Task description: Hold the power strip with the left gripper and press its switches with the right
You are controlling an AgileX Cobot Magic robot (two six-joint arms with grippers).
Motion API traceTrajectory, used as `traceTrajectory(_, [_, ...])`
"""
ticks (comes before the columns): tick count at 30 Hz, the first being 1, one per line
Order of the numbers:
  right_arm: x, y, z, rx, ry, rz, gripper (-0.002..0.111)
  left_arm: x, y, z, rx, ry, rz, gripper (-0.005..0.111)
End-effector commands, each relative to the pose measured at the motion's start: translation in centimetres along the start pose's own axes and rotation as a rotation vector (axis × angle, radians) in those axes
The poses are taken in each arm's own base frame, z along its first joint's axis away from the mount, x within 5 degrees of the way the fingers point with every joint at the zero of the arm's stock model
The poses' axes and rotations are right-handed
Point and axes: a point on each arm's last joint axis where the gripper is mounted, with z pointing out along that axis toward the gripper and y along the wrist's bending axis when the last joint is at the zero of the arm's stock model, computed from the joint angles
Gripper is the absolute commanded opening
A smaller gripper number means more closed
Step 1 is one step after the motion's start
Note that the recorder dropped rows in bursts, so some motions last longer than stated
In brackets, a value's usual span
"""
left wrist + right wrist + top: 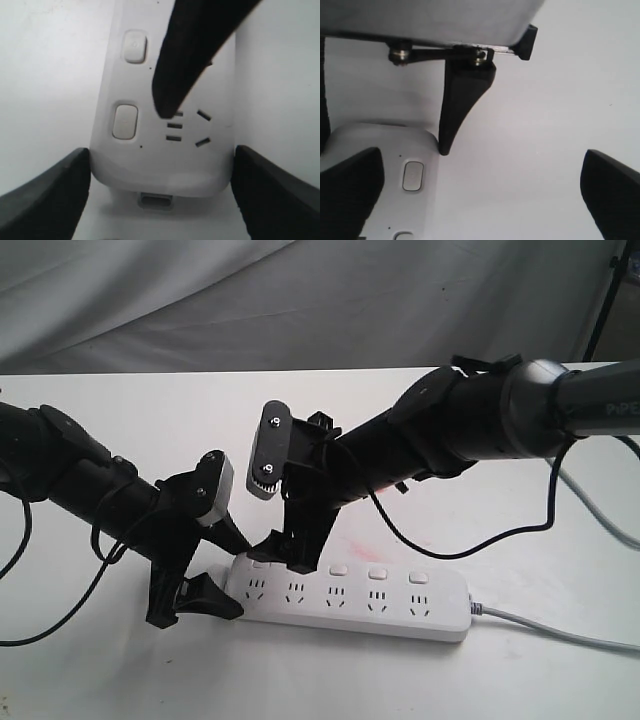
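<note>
The white power strip lies flat on the table, its row of square switches along the far side. My left gripper straddles the strip's left end. In the left wrist view the two black fingers sit against both sides of the strip's rounded end, gripping it. My right gripper reaches down over the left end, jaws wide open and empty. One of its fingers has its tip above the socket face beside the end switch. The other finger hangs over bare table.
The strip's grey cord runs off to the right along the table. A second grey cable lies at the right edge. Loose black cables hang under both arms. Grey cloth backs the table's far edge.
</note>
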Motion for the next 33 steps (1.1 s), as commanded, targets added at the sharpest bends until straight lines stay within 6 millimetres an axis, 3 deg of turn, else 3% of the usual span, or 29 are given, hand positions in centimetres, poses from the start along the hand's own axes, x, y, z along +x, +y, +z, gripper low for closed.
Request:
traceTrajectory(1, [0.0,-0.1,-0.4,-0.001,0.0,0.0,0.098,-0.3,0.2,0.0,-0.013,-0.006,0.001,0.0])
traceTrajectory(8, [1.1,-0.9,-0.9,0.01,0.027,0.025,0.098,-0.3,0.2,0.0,-0.013,-0.006,0.001,0.0])
traceTrajectory(33, [2.0,-1.0,-1.0,0.009,0.125,0.012,0.098,-0.3,0.2,0.0,-0.013,-0.006,0.001,0.0])
